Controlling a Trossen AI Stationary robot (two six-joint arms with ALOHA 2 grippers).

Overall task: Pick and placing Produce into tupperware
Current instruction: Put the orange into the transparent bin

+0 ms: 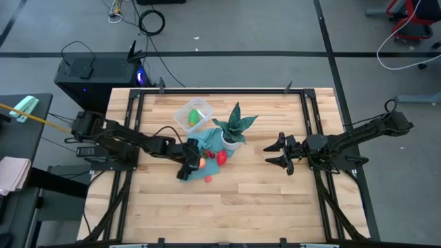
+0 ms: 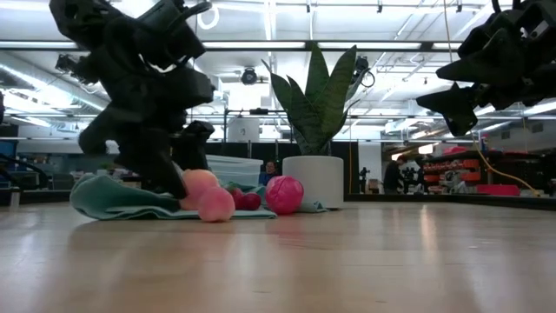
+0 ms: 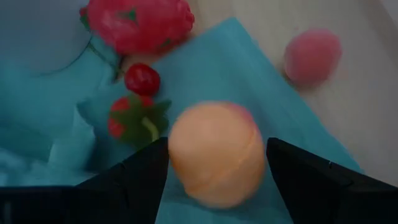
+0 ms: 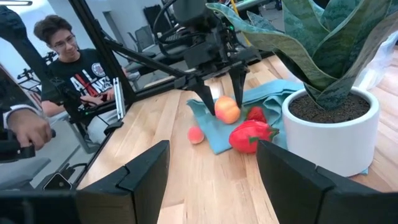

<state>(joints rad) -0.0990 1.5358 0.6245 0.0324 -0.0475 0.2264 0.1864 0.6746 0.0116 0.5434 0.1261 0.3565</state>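
Observation:
My left gripper (image 1: 193,165) (image 3: 217,146) is open and low over the teal cloth (image 1: 209,143). Its fingers stand on either side of the orange round fruit (image 3: 214,152) (image 4: 227,110), which lies on the cloth. On the cloth beside it are the larger red fruit (image 1: 222,156) (image 3: 138,25), a small strawberry (image 3: 127,121) and a tiny red ball (image 3: 142,79). A pinkish ball (image 1: 207,180) (image 3: 313,55) sits on the bare wood. The clear tupperware (image 1: 187,110) stands farther back with the green fruit (image 1: 196,118) in it. My right gripper (image 1: 278,153) waits open, right of the plant. My left gripper comes at the orange fruit from above, slanting down, one finger (image 3: 146,171) on each side of its middle. The fruit rests on the teal cloth. I cannot tell whether the fingers touch it.
A spiky green plant in a white pot (image 1: 233,141) (image 4: 329,130) stands on the cloth's right part, close to the red fruit. Bare wood lies toward the near edge and between the pot and my right gripper. People sit beyond the table's near edge.

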